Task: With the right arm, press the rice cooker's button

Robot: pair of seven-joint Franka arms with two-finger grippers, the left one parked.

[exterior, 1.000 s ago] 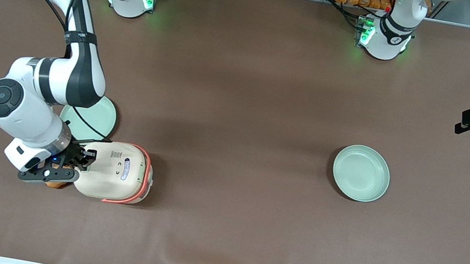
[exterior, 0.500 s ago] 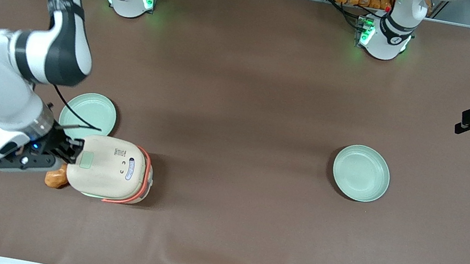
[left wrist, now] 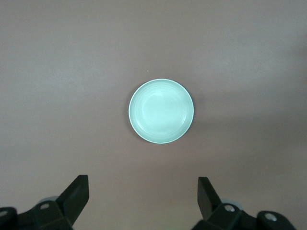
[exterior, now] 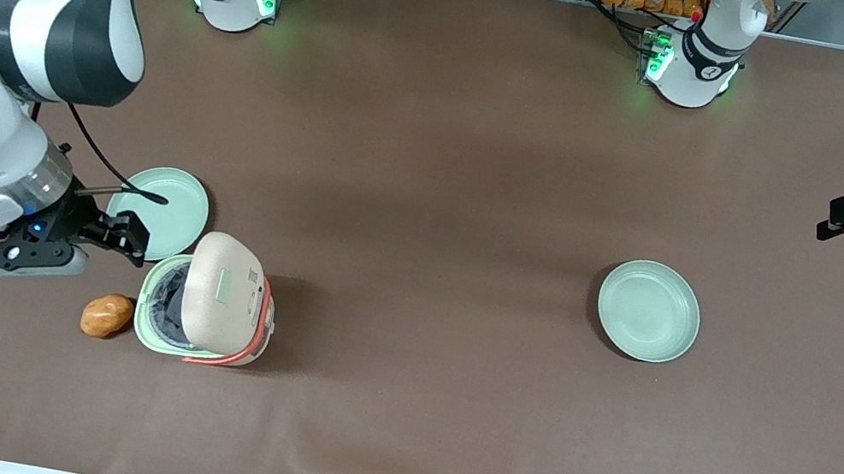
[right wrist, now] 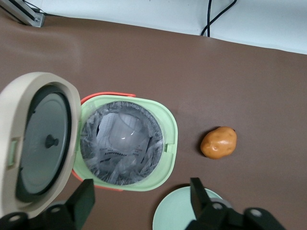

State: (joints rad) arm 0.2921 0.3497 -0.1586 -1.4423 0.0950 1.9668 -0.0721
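The rice cooker (exterior: 232, 329) stands with its cream lid (exterior: 219, 297) swung up, so the mint-green rim (exterior: 151, 308) and the grey-lined inner pot (right wrist: 120, 141) show. The lid (right wrist: 38, 143) carries a pale green rectangular patch. My right arm's gripper (exterior: 127, 235) hangs open, apart from the cooker (right wrist: 168, 129), off toward the working arm's end of the table and slightly farther from the front camera. Nothing is between the fingers of the gripper (right wrist: 141, 189).
A brown potato (exterior: 107, 314) (right wrist: 218, 142) lies on the table beside the cooker. A pale-green plate (exterior: 170, 214) (right wrist: 180, 213) sits under the gripper. Another plate (exterior: 648, 310) (left wrist: 161, 111) lies toward the parked arm's end.
The gripper was pressed against the cooker's edge, then pulled away and rose. The lid, closed one second ago, has sprung up, and the potato is uncovered.
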